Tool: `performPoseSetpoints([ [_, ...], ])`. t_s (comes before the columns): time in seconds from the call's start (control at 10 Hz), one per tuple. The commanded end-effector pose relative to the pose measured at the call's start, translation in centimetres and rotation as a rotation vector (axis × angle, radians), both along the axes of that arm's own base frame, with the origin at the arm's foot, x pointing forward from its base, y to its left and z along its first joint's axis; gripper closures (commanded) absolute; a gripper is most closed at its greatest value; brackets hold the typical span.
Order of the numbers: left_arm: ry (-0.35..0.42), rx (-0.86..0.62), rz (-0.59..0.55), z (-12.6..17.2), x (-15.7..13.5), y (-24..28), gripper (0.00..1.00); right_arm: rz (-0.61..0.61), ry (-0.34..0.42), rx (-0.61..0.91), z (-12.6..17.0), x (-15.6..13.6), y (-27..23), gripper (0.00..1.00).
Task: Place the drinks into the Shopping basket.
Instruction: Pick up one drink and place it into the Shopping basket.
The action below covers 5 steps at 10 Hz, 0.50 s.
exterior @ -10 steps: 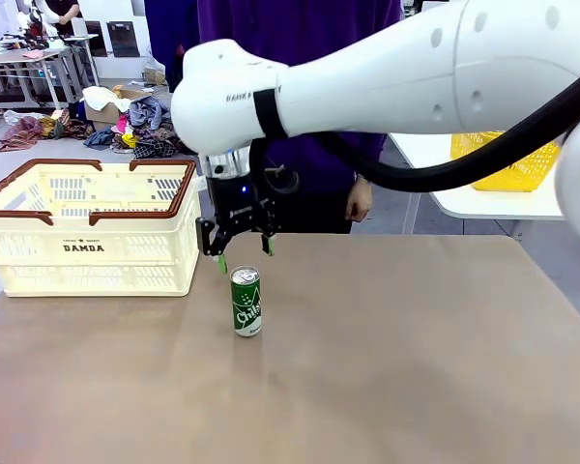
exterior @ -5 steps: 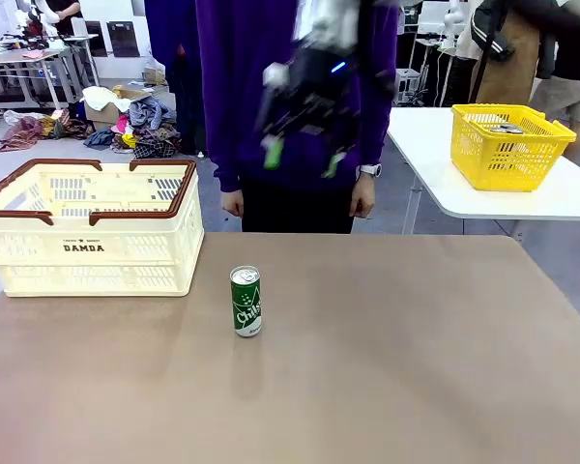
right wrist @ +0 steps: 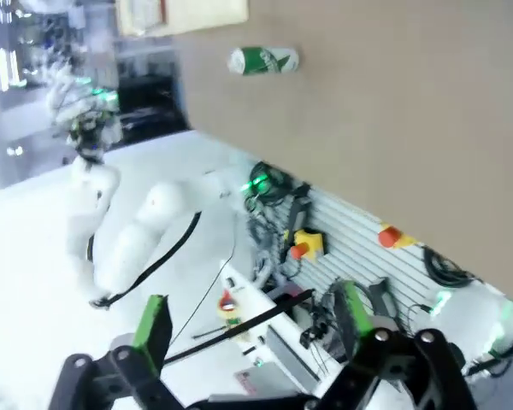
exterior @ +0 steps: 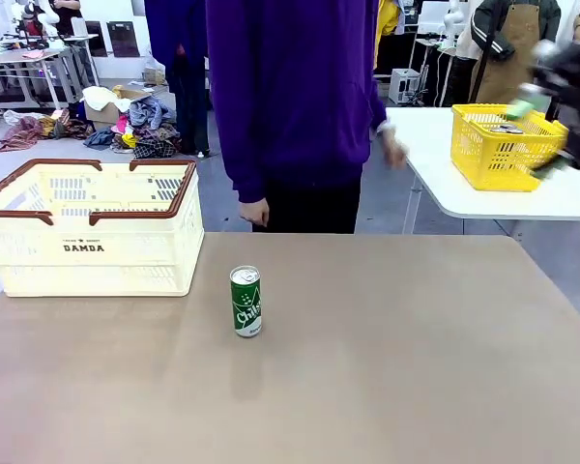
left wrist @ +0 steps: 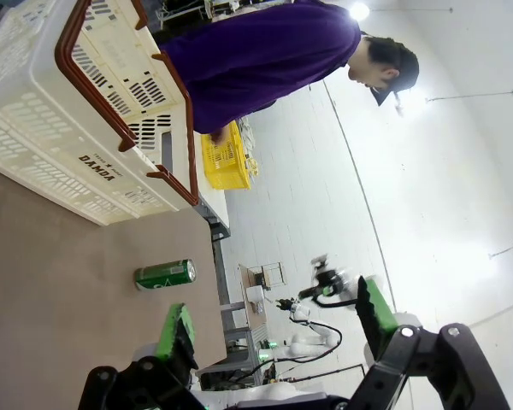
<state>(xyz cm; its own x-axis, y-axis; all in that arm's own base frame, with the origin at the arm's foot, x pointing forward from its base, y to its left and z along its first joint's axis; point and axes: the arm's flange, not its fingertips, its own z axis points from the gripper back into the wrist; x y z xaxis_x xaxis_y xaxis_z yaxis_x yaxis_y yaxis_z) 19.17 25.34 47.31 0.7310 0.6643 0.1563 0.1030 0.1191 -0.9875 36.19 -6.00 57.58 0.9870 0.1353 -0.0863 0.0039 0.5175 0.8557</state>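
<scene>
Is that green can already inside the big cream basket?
No, the green can stands upright on the table, outside the cream basket and apart from it.

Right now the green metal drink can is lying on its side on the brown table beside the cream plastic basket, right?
Not lying: the front view shows the green metal drink can standing upright on the brown table beside the cream plastic basket.

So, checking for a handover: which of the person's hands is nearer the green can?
Right hand, hanging just beyond the green can; left hand reaches toward the yellow basket.
</scene>
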Motion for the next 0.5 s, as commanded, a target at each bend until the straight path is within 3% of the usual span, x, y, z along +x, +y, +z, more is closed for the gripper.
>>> performPoseSetpoints([
  [0.0, -0.015, -0.016, -0.002, 0.3, -0.1, 0.0, 0.00, -0.013, 0.016, 0.196, -5.9, -1.2, -5.7, 0.00],
  [0.1, -0.015, -0.016, -0.002, 0.3, -0.1, 0.0, 0.00, -0.050, 0.036, 0.259, -9.2, -2.2, -7.5, 0.00],
  [0.3, -0.015, -0.016, -0.002, 0.3, -0.1, 0.0, 0.00, -0.092, 0.035, 0.282, -13.6, -1.7, -6.4, 0.00],
  [0.4, -0.015, -0.016, -0.002, 0.3, -0.1, 0.0, 0.00, -0.077, 0.038, 0.259, -10.9, -4.2, -8.9, 0.00],
])
